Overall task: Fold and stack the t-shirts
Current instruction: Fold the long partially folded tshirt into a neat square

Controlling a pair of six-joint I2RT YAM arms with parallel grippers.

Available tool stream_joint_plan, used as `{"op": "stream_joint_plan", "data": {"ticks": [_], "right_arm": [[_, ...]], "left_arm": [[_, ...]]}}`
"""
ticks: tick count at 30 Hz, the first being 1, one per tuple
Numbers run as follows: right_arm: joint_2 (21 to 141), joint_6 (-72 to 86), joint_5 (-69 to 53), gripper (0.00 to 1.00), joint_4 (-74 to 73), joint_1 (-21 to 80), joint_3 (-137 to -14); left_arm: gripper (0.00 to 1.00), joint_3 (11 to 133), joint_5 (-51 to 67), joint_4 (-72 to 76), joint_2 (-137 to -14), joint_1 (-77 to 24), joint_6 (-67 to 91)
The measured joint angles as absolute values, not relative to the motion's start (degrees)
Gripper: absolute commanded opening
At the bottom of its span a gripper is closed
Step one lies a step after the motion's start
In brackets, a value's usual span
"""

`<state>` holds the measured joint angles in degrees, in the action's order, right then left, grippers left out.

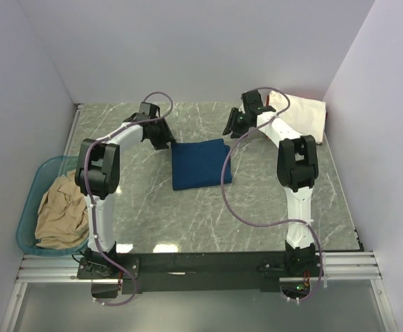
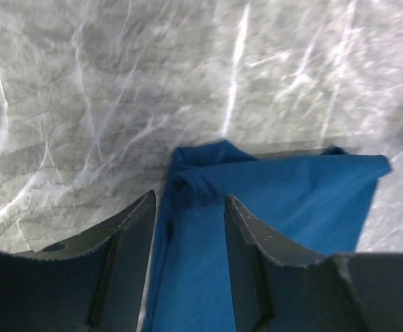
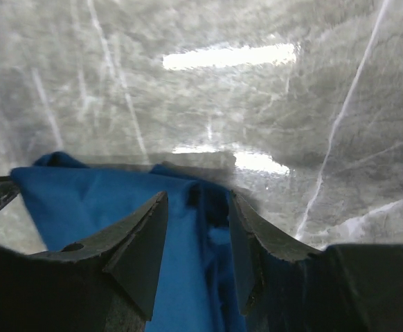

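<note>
Nearest, on the left, a tan shirt point(image 1: 59, 216) lies heaped in a teal tub point(image 1: 27, 207). It looks light and limp, so it will likely sag and trail when lifted. A raised fold on top of the heap is the best place to pinch.

Further in, at the middle of the table point(image 1: 187, 228), the blue shirt point(image 1: 200, 164) lies folded into a flat, nearly square pad. It is soft cloth in several layers, with no stiffness, so I judge it would slump or open out if lifted by one point. Both far corners taken together should carry it best. Its surface is plain and smooth, its edges are slightly uneven, and a small pucker sits at each far corner.

At those corners the left gripper point(image 2: 187, 235) and the right gripper point(image 3: 196, 228) each straddle a bunched bit of blue cloth. Their jaws stand parted, with a clear gap, and are not clamped on it.

Farthest, in the right rear corner, a cream shirt point(image 1: 304, 114) lies folded and flat, well apart from the blue one. It is the likely base for the stack.
</note>
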<state>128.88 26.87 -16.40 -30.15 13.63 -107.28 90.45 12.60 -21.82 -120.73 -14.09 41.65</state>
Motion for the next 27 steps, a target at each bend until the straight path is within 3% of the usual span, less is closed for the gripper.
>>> {"op": "stream_joint_plan", "data": {"ticks": [9, 12, 14, 19, 23, 27], "right_arm": [[131.6, 26.9, -15.8, 0.47, -31.0, 15.1, -107.7], [131.8, 26.9, -15.5, 0.46, -31.4, 15.7, -108.3], [131.8, 26.9, -15.4, 0.43, -31.2, 16.1, -108.9], [131.8, 27.1, -15.4, 0.24, -31.0, 16.4, -109.1], [131.8, 27.6, -15.4, 0.07, -30.9, 16.4, -109.1], [131.5, 27.6, -15.4, 0.0, -30.3, 16.4, -108.3]], "left_arm": [[0.44, 91.4, 12.1, -21.8, -121.9, -14.7, 41.7], [0.4, 92.2, 12.1, -21.7, -122.3, -14.8, 41.8], [0.3, 92.7, 12.1, -21.6, -122.9, -14.8, 42.0], [0.1, 92.9, 12.2, -21.7, -124.1, -15.0, 42.7], [0.03, 92.9, 12.2, -21.7, -124.2, -15.4, 42.7], [0.01, 93.0, 12.1, -21.7, -124.2, -15.6, 42.7]]}}
